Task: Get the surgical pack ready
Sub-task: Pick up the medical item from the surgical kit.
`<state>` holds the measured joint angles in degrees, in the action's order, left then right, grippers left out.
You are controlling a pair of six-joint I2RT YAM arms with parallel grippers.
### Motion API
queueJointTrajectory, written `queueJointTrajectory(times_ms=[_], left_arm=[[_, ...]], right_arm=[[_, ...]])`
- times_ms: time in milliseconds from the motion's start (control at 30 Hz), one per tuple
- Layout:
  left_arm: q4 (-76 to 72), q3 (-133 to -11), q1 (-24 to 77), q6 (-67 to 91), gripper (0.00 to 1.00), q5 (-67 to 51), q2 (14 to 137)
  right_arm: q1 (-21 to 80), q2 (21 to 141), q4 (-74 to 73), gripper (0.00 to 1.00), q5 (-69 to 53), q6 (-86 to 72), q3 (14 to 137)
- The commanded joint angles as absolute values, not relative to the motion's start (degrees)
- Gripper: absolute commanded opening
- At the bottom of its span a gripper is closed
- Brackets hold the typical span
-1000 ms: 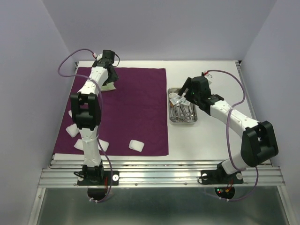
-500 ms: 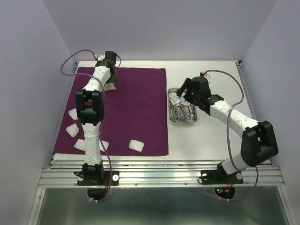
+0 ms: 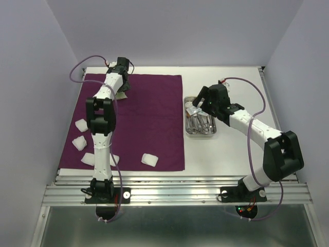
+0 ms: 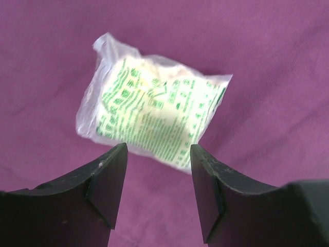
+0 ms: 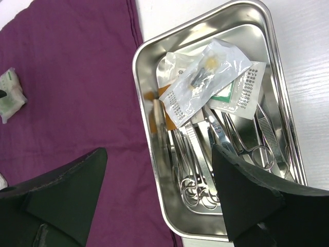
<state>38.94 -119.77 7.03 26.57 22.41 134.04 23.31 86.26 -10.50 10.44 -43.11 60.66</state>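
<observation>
As it lies, purple drape (image 3: 154, 118) (flat, unfolded)

Both arms were built of rounded white link shells joined by black joint housings; the left arm (image 3: 101, 128) and the right arm (image 3: 257, 131) each stood on a black base carrying a small white disc (image 3: 126, 195); a thin lilac cable (image 3: 72, 73) looped off the left wrist, and another (image 3: 250, 146) trailed along the right arm; the left gripper (image 4: 157, 154) and right gripper (image 5: 159, 152) had broad matte black fingers (image 4: 100, 185) with bevelled tips; tiny red and green lights (image 3: 241, 209) glowed beneath the right base.
</observation>
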Motion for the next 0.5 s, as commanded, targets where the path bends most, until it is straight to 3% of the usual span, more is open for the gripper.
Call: queueJointTrajectory(times_ms=[0, 467], left_arm=[[40.16, -124.45, 6.68, 25.66, 0.62, 24.43, 134.91], [41.84, -129.2, 6.77, 25.31, 0.56, 24.87, 137.2]], right_arm=[[23.73, 87.27, -10.37, 0.88, 10.37, -43.42, 63.02], [23.73, 86.49, -10.46, 0.89, 10.63, -43.86, 62.32]])
